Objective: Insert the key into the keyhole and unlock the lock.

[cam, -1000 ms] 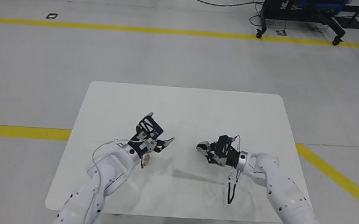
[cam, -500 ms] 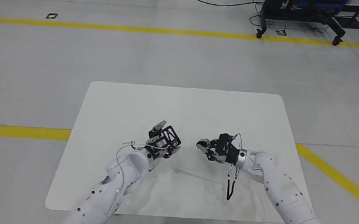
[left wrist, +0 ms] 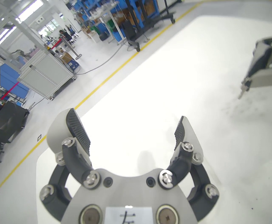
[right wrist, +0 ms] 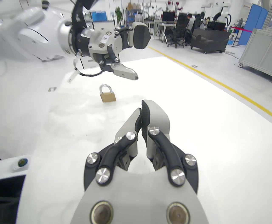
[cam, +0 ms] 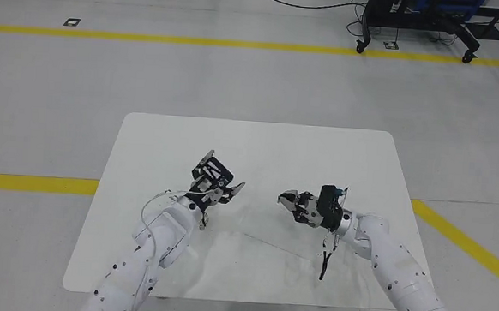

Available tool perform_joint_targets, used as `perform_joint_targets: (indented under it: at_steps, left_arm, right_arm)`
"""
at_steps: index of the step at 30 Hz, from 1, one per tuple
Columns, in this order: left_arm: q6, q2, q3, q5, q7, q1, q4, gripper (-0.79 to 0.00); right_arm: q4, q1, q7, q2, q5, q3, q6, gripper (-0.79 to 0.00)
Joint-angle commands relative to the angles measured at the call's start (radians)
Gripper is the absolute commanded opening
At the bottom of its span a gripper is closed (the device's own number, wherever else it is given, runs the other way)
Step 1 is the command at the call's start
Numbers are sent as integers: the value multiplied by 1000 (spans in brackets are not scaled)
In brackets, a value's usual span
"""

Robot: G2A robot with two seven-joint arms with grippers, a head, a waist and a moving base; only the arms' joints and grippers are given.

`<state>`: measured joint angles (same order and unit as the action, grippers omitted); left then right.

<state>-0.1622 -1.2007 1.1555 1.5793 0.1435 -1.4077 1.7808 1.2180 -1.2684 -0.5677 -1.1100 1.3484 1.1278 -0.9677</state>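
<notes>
You are seeing the right pincer (right wrist: 142,108) pinching the key (left wrist: 241,93), the left pincer (left wrist: 127,115) gaping wide, the lock (right wrist: 108,96) standing unheld on the desk (cam: 318,160); insertion and unlocking are pending.

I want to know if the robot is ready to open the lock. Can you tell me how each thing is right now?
Lock: standing upright on the table, shackle shut, nothing touching it.
Left gripper: open, holding nothing.
Right gripper: shut.
Key: looks like the thin metal tip poking out of the right gripper, not in the lock yet.
</notes>
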Motion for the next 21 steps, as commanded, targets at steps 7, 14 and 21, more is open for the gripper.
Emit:
perform_joint_targets:
  at_steps: [7,14,21]
  left_arm:
    - [-60,22,167,-99,-59,-99,127,0]
    - [-60,22,167,-99,-59,-99,127,0]
    - [-159,12,186,-421,-259,-110,42,0]
  right_arm:
    - [-1,-3,-42,11,-44,-3,-43,-785]
    - [-1,-3,-42,11,-44,-3,-43,-785]
    - [4,19,33,-11,-285,-55,-45,-785]
